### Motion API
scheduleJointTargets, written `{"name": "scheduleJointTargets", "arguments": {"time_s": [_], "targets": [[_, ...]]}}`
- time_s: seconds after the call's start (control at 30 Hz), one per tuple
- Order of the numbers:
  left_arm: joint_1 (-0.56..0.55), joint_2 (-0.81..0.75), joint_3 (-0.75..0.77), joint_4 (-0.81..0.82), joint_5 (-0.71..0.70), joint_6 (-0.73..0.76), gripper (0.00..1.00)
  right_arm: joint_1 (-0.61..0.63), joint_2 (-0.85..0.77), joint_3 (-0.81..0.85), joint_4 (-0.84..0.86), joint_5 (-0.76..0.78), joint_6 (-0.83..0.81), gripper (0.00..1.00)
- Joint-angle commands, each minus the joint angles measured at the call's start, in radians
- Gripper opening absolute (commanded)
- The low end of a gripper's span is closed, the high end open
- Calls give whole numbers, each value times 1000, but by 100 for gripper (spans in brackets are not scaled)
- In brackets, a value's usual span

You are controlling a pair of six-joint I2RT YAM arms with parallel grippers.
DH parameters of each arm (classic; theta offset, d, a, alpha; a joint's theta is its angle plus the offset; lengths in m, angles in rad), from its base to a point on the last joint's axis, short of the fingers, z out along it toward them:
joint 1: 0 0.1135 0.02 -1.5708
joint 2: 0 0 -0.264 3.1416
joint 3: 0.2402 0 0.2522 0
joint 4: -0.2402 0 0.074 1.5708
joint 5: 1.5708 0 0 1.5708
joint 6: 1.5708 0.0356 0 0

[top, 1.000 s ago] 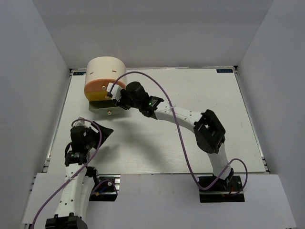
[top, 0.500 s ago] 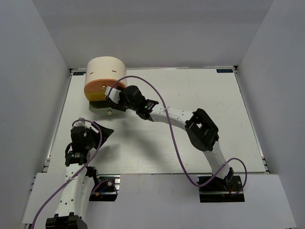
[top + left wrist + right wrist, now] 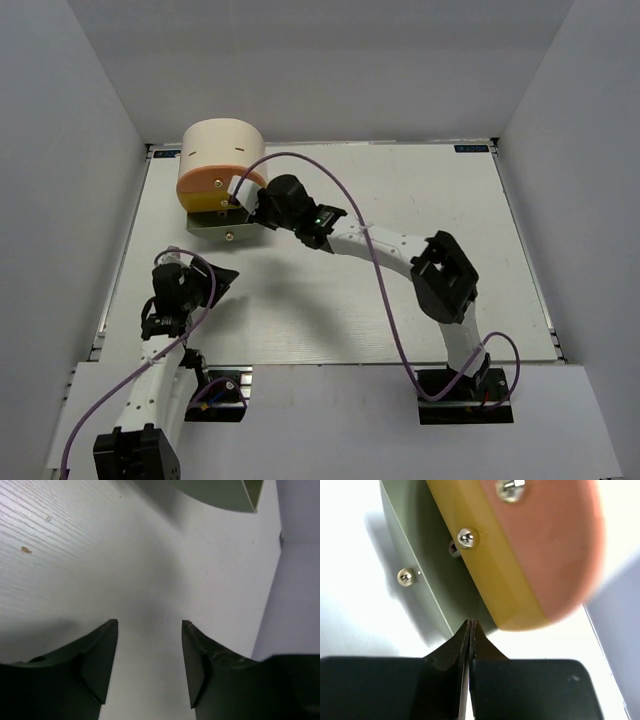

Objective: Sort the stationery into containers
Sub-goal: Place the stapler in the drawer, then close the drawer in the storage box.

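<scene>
Cream organiser [image 3: 218, 160] sits far-left on table [image 3: 420, 190], its grey-green drawer [image 3: 212, 228] jutting nearward; right gripper [image 3: 471, 623] closed, tips together at drawer's edge; left gripper [image 3: 150, 626] open, holding nothing, over near-left table, well apart.

My organiser [image 3: 215, 150] is cream on top, with a salmon-orange front [image 3: 555, 545], a mustard-yellow tier [image 3: 490, 565] beneath it and a grey-green drawer [image 3: 417, 600] lowest, each with shiny silver knobs [image 3: 465, 538]. The table [image 3: 75, 540] is white with faint grey grain. My left gripper [image 3: 150, 625] and right gripper [image 3: 471, 624] are black, my arms [image 3: 385, 245] white, the cables [image 3: 283, 153] purple.
</scene>
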Motion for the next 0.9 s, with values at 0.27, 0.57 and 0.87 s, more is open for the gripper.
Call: {"name": "scheduleJointTargets", "arguments": {"time_s": [0.27,0.57,0.87], "targets": [[-8,339,2,486,-56,-107,68,-143,-406,-362,-111,-20,152,48],[-8,601,95,716,-105,-107,73,-305,-523,-529,-136,-46,175,49],[-8,839,229,817,-85,-107,73,-385,-610,-629,-139,-48,190,49]]}}
